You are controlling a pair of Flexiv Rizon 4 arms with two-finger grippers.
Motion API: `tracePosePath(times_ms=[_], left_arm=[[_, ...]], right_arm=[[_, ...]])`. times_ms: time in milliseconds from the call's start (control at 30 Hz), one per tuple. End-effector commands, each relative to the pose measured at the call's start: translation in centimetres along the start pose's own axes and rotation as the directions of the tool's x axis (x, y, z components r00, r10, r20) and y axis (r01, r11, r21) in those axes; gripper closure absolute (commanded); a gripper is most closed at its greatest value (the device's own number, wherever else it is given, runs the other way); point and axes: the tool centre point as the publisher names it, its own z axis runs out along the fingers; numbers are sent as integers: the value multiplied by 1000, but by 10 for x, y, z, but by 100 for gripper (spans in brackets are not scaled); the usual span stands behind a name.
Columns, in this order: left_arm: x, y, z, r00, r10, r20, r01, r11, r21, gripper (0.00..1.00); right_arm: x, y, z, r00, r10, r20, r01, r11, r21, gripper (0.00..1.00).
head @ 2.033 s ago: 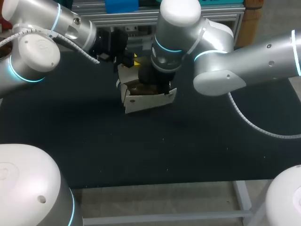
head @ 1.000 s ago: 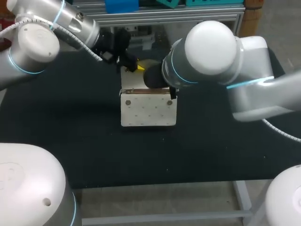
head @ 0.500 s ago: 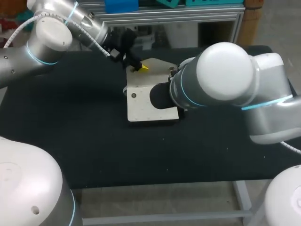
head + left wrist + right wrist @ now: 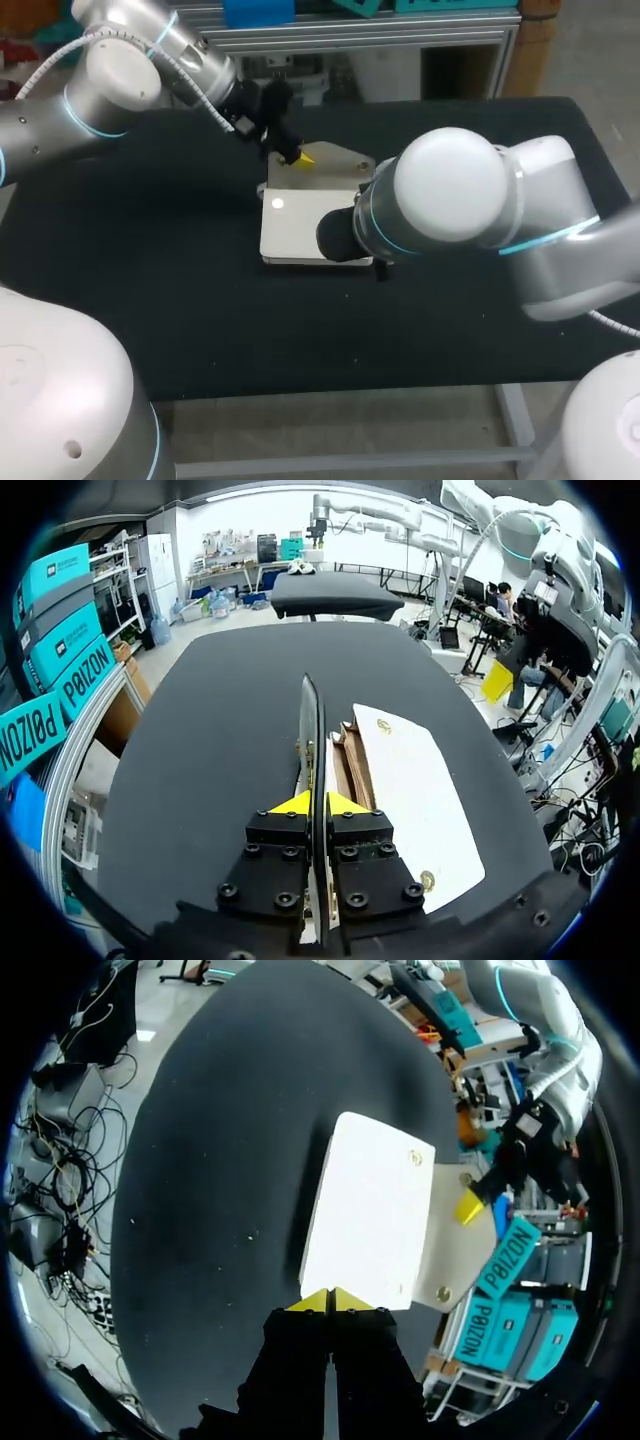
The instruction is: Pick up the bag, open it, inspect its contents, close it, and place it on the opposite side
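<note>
Bag [image 4: 300, 230]: white, lying flat on the black tabletop [image 4: 150, 290], mid-frame in the head view and a little above centre.
Right arm [image 4: 450, 215]: enters from the right edge and looms over the bag's right half, hiding its own jaws in the head view.
Right jaws: in the right wrist view the yellow tips are drawn together and touch the bag's near edge. I cannot tell whether any fold is nipped between them.
Flap [image 4: 335, 165]: spread out beyond the bag's far edge, not folded over.
Left jaws: narrow, clamped on the flap, which runs edge-on between the yellow tips in the left wrist view.
Left arm [image 4: 120, 70]: comes in from the upper left.
Step (judged): closing; the flap is not yet down.
Doing it well (judged): keep the near edge pinned. Swing the flap in an arc about its hinge rather than pulling, so the bag does not slide. Bring the studs [image 4: 415, 1158] into line before pressing.
Contents: a brown strip [image 4: 350, 765] shows at the mouth. Nothing else can be made out, and the bag looks collapsed.
</note>
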Motion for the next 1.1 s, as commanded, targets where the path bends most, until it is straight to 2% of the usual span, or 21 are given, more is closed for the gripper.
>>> tracePosePath(times_ms=[33, 67, 133, 233, 367, 567, 600, 633, 667, 700, 733, 900, 1100], left_arm=[[4, 2, 7, 1000, -11, 10, 11, 1000, 0, 100], [2, 3, 8, 1000, -21, 8, 21, 1000, 1, 100], [-1, 5, 10, 1000, -30, 2, 30, 1000, 8, 100], [-3, 7, 11, 999, -40, -4, 41, 999, 13, 100], [-5, 8, 13, 999, -48, -8, 48, 999, 13, 100], [-9, 12, 15, 998, -69, -11, 69, 997, 18, 100], [-9, 12, 15, 997, -73, -11, 73, 997, 21, 100], [-10, 12, 15, 997, -77, -10, 77, 997, 24, 100], [-11, 12, 15, 997, -82, -9, 82, 996, 27, 100], [-12, 12, 15, 996, -85, -11, 85, 996, 31, 100], [-12, 12, 15, 996, -90, -12, 90, 995, 33, 100], [-16, 13, 18, 995, -103, -19, 103, 994, 25, 100], [-17, 15, 17, 994, -103, -21, 103, 994, 25, 100]], right_arm=[[11, 14, 14, 1000, -14, 24, 13, 999, 42, 93], [13, 15, 15, 999, -21, 26, 20, 999, 45, 83], [16, 18, 16, 999, -29, 29, 28, 998, 54, 76], [21, 21, 17, 999, -40, 35, 37, 997, 73, 72], [25, 17, 20, 999, 11, 42, -14, 996, 90, 80], [24, 15, 21, 999, 24, 39, -28, 995, 95, 60], [24, 15, 21, 999, 24, 39, -28, 995, 95, 69], [24, 15, 21, 999, 24, 39, -28, 995, 95, 71], [24, 15, 21, 999, 24, 39, -28, 995, 95, 82], [24, 15, 21, 999, 24, 39, -28, 995, 95, 82], [24, 15, 21, 999, 24, 39, -28, 995, 95, 76], [24, 15, 21, 999, 24, 39, -28, 995, 95, 80], [27, 13, 26, 999, 32, 40, -36, 995, 94, 73]])
